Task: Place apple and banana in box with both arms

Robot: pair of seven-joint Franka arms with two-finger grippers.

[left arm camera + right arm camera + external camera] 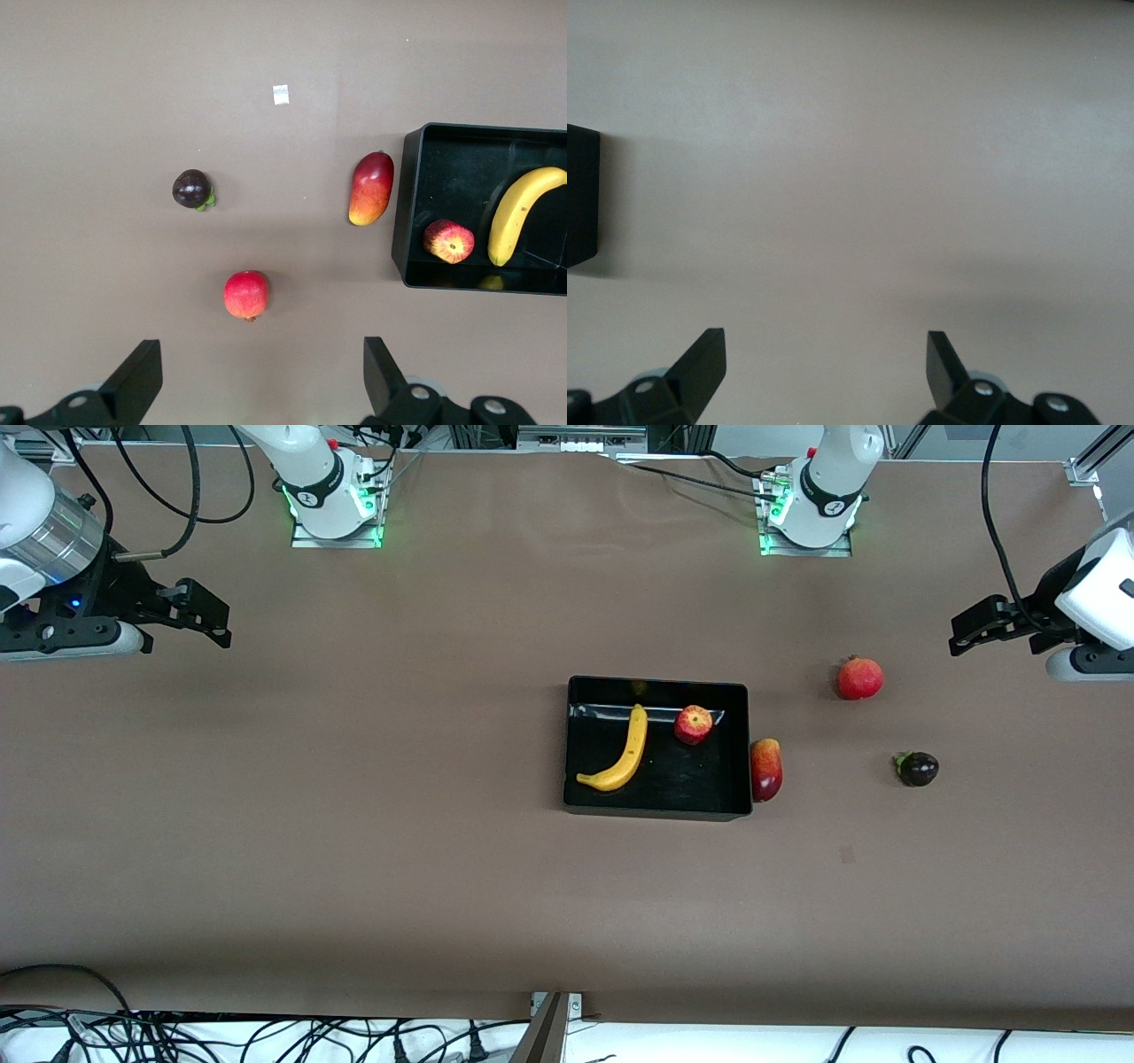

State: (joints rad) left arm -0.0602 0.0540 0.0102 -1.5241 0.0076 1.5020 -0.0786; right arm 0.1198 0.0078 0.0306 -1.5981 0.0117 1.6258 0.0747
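The black box (657, 806) sits mid-table. The yellow banana (623, 753) and the red, yellow-streaked apple (693, 724) both lie inside it. The left wrist view shows the box (412, 212), the apple (447, 241) and the banana (518, 212) too. My left gripper (966, 631) is open and empty, raised over the left arm's end of the table; in the left wrist view (259, 367) bare table lies between its fingers. My right gripper (205, 615) is open and empty, raised over the right arm's end; it also shows in the right wrist view (826, 359), with a corner of the box (580, 195) at the edge.
An elongated red-yellow fruit (765, 769) lies against the box's outer wall toward the left arm's end. A plain red round fruit (859, 678) and a small dark purple fruit (918, 769) lie farther toward that end. Cables run along the table's front edge.
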